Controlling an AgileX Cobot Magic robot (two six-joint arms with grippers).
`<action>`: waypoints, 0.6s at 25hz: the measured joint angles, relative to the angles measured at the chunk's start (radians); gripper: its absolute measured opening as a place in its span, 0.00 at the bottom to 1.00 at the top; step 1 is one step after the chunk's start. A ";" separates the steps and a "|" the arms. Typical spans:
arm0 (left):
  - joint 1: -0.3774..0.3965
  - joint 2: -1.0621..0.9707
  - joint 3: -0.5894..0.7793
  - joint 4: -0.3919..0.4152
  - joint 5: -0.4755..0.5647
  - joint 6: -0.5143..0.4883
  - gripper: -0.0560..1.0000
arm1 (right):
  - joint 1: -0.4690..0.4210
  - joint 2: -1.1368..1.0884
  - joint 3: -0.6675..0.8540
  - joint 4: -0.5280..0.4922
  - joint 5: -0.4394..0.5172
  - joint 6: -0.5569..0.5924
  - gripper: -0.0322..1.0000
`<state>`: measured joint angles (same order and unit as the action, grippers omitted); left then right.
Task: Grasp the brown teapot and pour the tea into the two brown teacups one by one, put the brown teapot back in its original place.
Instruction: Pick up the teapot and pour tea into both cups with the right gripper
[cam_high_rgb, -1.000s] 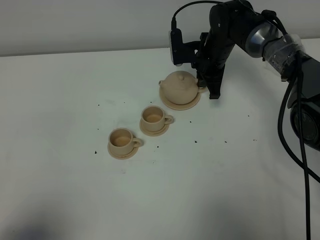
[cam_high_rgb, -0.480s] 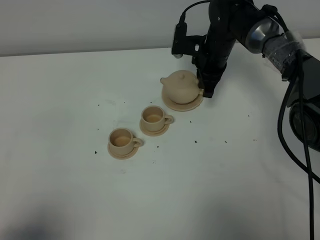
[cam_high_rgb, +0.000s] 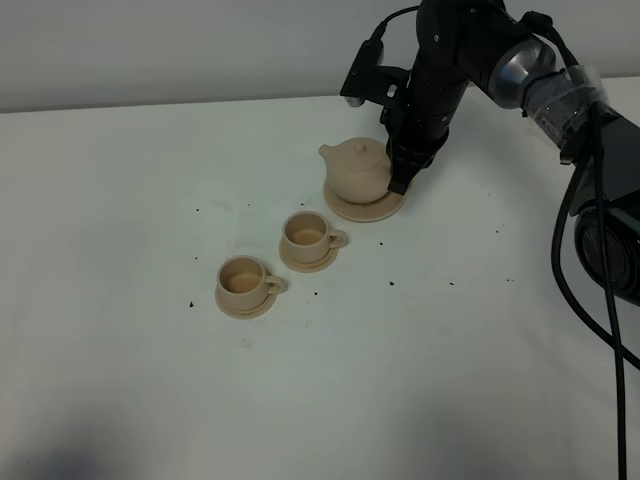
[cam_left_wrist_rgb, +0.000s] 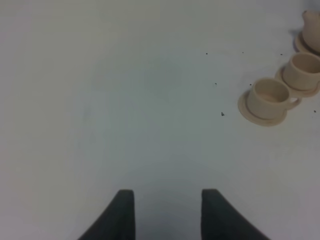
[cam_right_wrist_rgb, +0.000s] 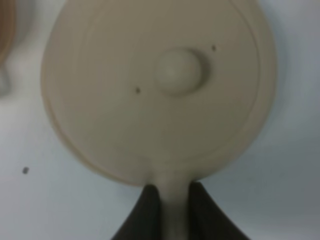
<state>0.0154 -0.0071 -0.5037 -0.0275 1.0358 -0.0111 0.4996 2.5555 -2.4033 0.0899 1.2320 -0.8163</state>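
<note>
The brown teapot (cam_high_rgb: 357, 172) stands at or just above its wide saucer (cam_high_rgb: 366, 210) at the back; I cannot tell if they touch. My right gripper (cam_high_rgb: 398, 182) is shut on the teapot's loop handle on its right side. In the right wrist view the teapot lid (cam_right_wrist_rgb: 165, 85) fills the frame and the right gripper (cam_right_wrist_rgb: 173, 210) clamps the handle (cam_right_wrist_rgb: 173, 187). The two brown teacups (cam_high_rgb: 308, 233) (cam_high_rgb: 242, 278) stand on small saucers in front left of the pot. My left gripper (cam_left_wrist_rgb: 167, 215) is open and empty over bare table, far from the cups (cam_left_wrist_rgb: 268, 97) (cam_left_wrist_rgb: 303, 70).
The white table (cam_high_rgb: 150, 180) carries a few small dark specks (cam_high_rgb: 391, 283) around the cups. The right arm's black cables (cam_high_rgb: 575, 240) hang at the right edge. A pale wall runs along the back.
The right gripper turned while staying shut on the teapot's handle. The teapot shifted a little left and up over its saucer. The cups have not moved.
</note>
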 joint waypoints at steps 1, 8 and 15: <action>0.000 0.000 0.000 0.000 0.000 0.000 0.40 | 0.000 0.000 0.000 0.000 0.000 0.002 0.16; 0.000 0.000 0.000 0.000 0.000 0.000 0.40 | 0.000 -0.013 0.000 -0.001 0.000 0.054 0.16; 0.000 0.000 0.000 0.000 0.000 0.000 0.40 | 0.000 -0.106 0.010 -0.007 0.000 0.112 0.16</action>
<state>0.0154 -0.0071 -0.5037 -0.0275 1.0358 -0.0111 0.4996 2.4495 -2.3934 0.0828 1.2324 -0.7044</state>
